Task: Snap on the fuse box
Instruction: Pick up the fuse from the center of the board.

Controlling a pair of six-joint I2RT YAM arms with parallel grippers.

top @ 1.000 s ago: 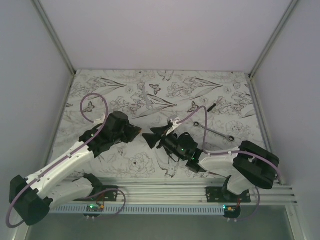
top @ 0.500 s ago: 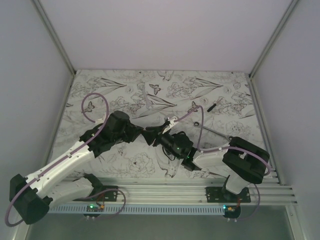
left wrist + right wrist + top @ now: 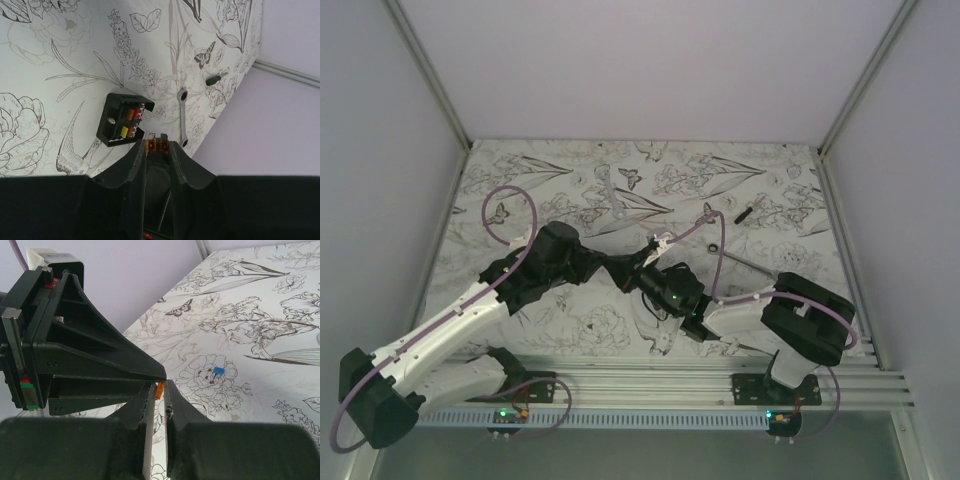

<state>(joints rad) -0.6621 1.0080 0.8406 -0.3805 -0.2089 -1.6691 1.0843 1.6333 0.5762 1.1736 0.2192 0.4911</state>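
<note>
The fuse box (image 3: 124, 120), a small black open box with orange, red and yellow fuses inside, lies on the flowered table in the left wrist view. In the top view the arms hide it. My left gripper (image 3: 157, 146) is shut on an orange fuse (image 3: 158, 144) whose metal prongs stick out, held above and left of the box. My right gripper (image 3: 159, 390) meets the left gripper (image 3: 618, 268) tip to tip over mid-table. Its jaws stand a narrow slit apart. The orange fuse (image 3: 160, 389) shows at the slit's end, and I cannot tell whether they touch it.
A metal wrench (image 3: 750, 263) lies right of centre and also shows in the left wrist view (image 3: 182, 116). A short black stick (image 3: 745, 213) lies behind it. A blue fuse (image 3: 218, 371) lies loose on the table. A clear plastic piece (image 3: 615, 207) lies at the back.
The two grippers have closed the gap between them. The left held still and the right moved left, and their tips now meet at the orange fuse.
</note>
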